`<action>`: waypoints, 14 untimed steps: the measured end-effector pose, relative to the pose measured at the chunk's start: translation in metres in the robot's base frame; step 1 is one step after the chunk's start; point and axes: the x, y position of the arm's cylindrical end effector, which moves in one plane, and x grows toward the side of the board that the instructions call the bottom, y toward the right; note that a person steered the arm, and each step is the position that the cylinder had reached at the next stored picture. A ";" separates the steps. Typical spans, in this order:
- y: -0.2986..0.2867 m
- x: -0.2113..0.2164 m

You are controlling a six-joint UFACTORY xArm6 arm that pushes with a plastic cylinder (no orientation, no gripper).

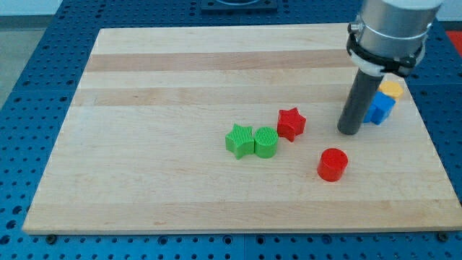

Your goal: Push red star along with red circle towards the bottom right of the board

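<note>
Wooden board point(180, 72) on a blue perforated table point(43, 43); no labels or writing legible.
- Red star point(291, 123): centre-right.
- Red circle point(333, 165): lower right of it, apart.
- Green star point(239, 140), green circle point(266, 142): touching, left of red star.
- Blue block point(382, 108), yellow block point(392, 89): right edge.
- My tip point(349, 132): right of red star, clear; plain rod, no jaws.

Lab bench setup. Wooden board point(216, 87) sits on a blue perforated breadboard table point(29, 65). Robot arm point(393, 29) reaches in from the top at right.
</note>
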 end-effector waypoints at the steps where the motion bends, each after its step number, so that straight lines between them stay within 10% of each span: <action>1: 0.000 -0.010; 6: -0.073 -0.067; 8: -0.107 0.011; 14: -0.107 0.053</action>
